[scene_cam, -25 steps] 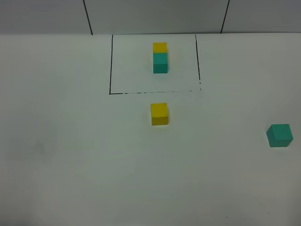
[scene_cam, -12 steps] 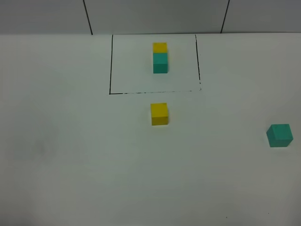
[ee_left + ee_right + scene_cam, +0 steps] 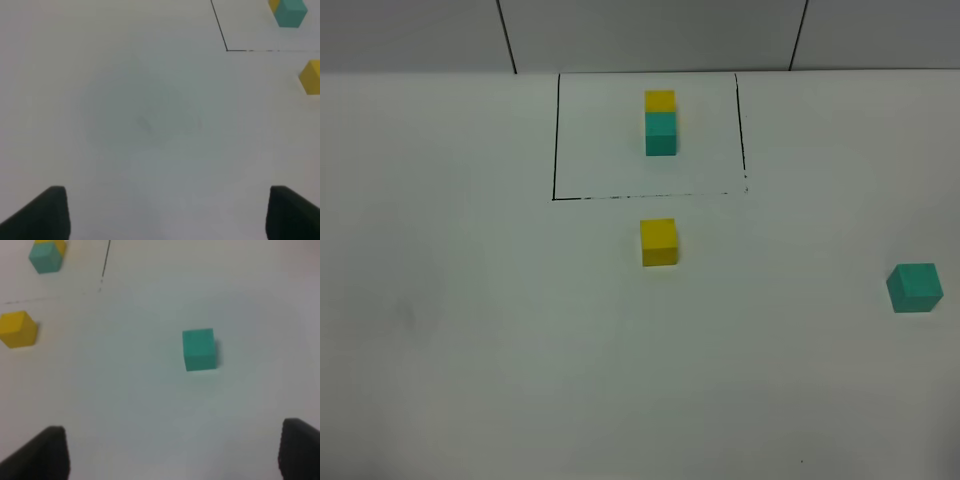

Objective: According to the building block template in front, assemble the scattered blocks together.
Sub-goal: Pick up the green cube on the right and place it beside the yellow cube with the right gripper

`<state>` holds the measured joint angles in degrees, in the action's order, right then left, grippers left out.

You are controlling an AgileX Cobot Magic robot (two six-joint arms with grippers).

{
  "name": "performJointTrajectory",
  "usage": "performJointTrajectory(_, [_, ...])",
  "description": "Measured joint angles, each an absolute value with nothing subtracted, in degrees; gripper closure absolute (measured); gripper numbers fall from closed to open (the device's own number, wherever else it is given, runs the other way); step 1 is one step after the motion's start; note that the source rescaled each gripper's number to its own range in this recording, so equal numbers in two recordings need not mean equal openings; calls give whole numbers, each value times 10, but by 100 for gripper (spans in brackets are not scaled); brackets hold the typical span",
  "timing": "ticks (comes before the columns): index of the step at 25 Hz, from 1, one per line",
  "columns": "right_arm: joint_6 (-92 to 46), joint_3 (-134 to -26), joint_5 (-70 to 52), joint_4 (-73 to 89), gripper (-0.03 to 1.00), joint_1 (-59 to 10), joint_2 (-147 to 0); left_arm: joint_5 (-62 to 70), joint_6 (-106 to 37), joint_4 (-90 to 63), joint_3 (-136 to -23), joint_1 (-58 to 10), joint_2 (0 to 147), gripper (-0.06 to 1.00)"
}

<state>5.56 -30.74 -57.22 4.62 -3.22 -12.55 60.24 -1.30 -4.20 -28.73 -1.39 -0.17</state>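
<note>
white table (image 3: 470,330) fills the high view, with a grey panelled wall (image 3: 650,35) behind it. at the far middle the template (image 3: 660,122) sits inside its black frame line (image 3: 556,140): yellow cube behind, teal cube in front, the two touching. just outside the frame's near edge lies the yellow block (image 3: 659,242), in line with the template. the teal block (image 3: 915,288) lies well apart from it, near the right edge of the view and turned a little askew. no arm shows here. against the earlier high-view frames nothing has shifted: both blocks and the template sit where they were, and no arm has come in. my reading is that the task has not begun, as the blocks are not yet joined.

left wrist view: the left gripper (image 3: 167,212) hangs over bare table, jaws wide apart with nothing between them. the yellow block, a frame corner and the template show at the picture's edge, well away from the jaws.

right wrist view: the right gripper (image 3: 175,452) is likewise spread wide and empty. the teal block lies ahead of it, not yet between the fingers. the yellow block and template are further off. this arm looks best placed to take the teal block and set it against the yellow block's near face, as the template shows.
</note>
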Motion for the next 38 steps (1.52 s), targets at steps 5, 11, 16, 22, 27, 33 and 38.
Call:
performJointTrajectory(5, [56,-348,-504,49,26,-32,-371,602,-13,-42,-287,-14,-2,28])
performJointTrajectory(11, [25,-427,-464,47,26,-32,-678,602,-13,-42,-287,-14,-2,28])
performJointTrajectory(16, [-19,-489,-430,58,26,-32,-829,602,-13,-42,-287,-14,-2,28])
performJointTrajectory(22, [-57,-519,-404,63,26,-32,-914,602,-13,-42,-287,-14,-2,28])
performJointTrajectory(27, [-65,-524,-391,66,26,-30,-963,602,-13,-42,-287,-14,-2,28])
performJointTrajectory(33, [-73,-525,-375,68,26,-24,-1003,602,-13,-42,-287,-14,-2,28])
performJointTrajectory(38, [-74,-526,-355,73,26,-15,-1029,602,-13,-42,-287,-14,-2,28])
